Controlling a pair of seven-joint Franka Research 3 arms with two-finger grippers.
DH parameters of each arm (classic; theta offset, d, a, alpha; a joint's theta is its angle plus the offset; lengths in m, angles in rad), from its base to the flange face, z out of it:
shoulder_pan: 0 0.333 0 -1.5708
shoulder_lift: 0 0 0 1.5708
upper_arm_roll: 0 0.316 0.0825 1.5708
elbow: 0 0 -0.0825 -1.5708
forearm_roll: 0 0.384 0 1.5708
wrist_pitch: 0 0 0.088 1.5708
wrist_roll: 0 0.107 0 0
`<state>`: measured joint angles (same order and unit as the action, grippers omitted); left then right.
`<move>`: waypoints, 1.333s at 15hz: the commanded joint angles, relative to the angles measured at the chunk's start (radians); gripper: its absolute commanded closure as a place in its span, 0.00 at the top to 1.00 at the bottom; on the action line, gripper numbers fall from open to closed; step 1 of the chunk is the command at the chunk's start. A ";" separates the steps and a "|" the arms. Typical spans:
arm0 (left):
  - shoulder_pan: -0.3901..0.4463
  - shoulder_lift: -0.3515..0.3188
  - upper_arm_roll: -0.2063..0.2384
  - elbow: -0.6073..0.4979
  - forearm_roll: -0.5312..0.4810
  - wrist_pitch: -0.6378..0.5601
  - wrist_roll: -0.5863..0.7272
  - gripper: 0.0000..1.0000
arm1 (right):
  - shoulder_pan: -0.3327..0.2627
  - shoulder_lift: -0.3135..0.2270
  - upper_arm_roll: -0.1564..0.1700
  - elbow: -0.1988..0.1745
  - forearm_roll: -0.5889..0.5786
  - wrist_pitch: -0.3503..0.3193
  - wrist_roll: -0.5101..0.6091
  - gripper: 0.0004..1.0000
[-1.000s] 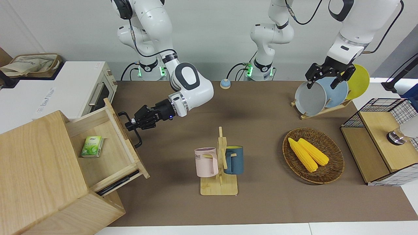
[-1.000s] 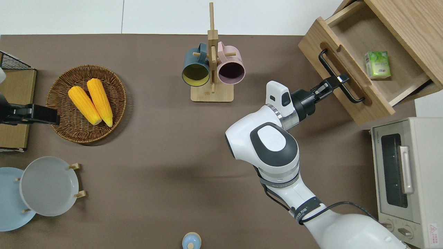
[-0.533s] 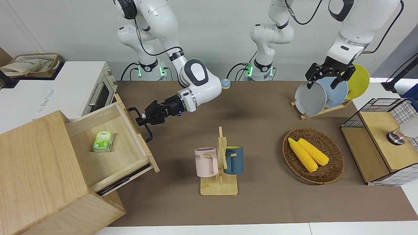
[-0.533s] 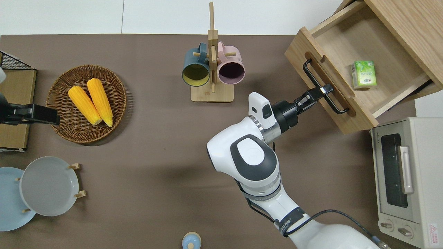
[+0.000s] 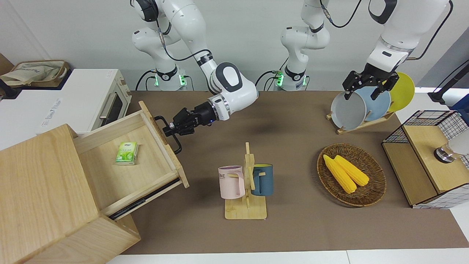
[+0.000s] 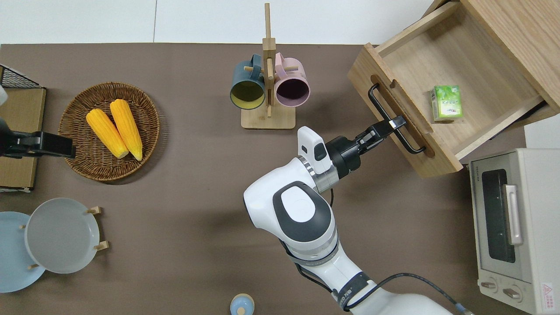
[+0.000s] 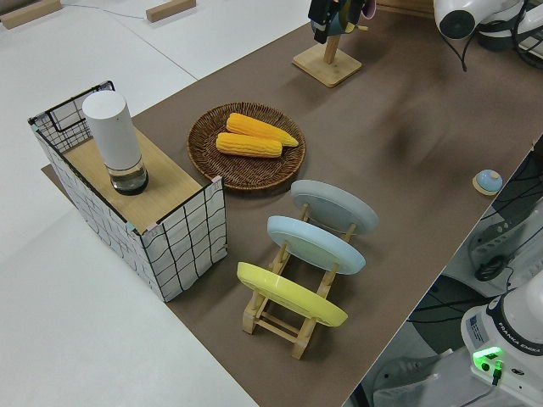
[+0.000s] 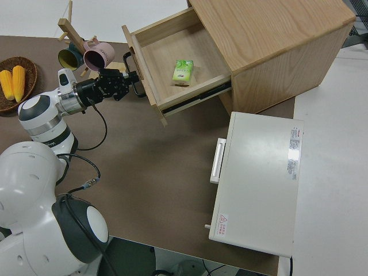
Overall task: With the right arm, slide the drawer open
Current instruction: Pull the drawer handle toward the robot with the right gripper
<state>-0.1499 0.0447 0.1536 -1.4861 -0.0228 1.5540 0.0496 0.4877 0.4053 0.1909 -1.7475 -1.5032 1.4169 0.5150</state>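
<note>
The pale-wood drawer (image 5: 146,176) stands pulled well out of the big wooden cabinet (image 5: 40,176). It also shows in the overhead view (image 6: 481,65) and the right side view (image 8: 167,49). A green packet (image 5: 126,153) lies in it. My right gripper (image 5: 169,129) is shut on the middle of the black bar handle (image 5: 178,148) on the drawer's front, as the overhead view (image 6: 396,122) also shows. My left arm is parked, its gripper (image 5: 366,90) open and empty.
A wooden mug rack (image 5: 245,209) with a pink and a blue mug stands close to the drawer's front corner. A white toaster oven (image 6: 512,227) sits beside the cabinet, nearer the robots. A corn basket (image 5: 370,194), plate rack (image 5: 362,124) and wire-mesh box (image 5: 421,146) are at the left arm's end.
The drawer has slid farther out of the cabinet, toward the left arm's end of the table. My right gripper moved with the handle, and the green packet rode along.
</note>
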 commanded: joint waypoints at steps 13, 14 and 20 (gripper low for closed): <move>-0.017 0.012 0.017 0.020 0.014 0.001 0.009 1.00 | 0.112 0.052 0.005 0.120 0.008 -0.078 -0.055 0.00; -0.017 0.012 0.017 0.020 0.014 0.001 0.009 1.00 | 0.115 0.052 0.005 0.120 0.018 -0.078 -0.059 0.00; -0.017 0.012 0.017 0.020 0.014 0.001 0.009 1.00 | 0.126 0.053 0.005 0.132 0.026 -0.075 -0.063 0.99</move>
<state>-0.1499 0.0447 0.1536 -1.4861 -0.0228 1.5541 0.0497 0.5685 0.4466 0.1885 -1.6828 -1.4682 1.3551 0.5129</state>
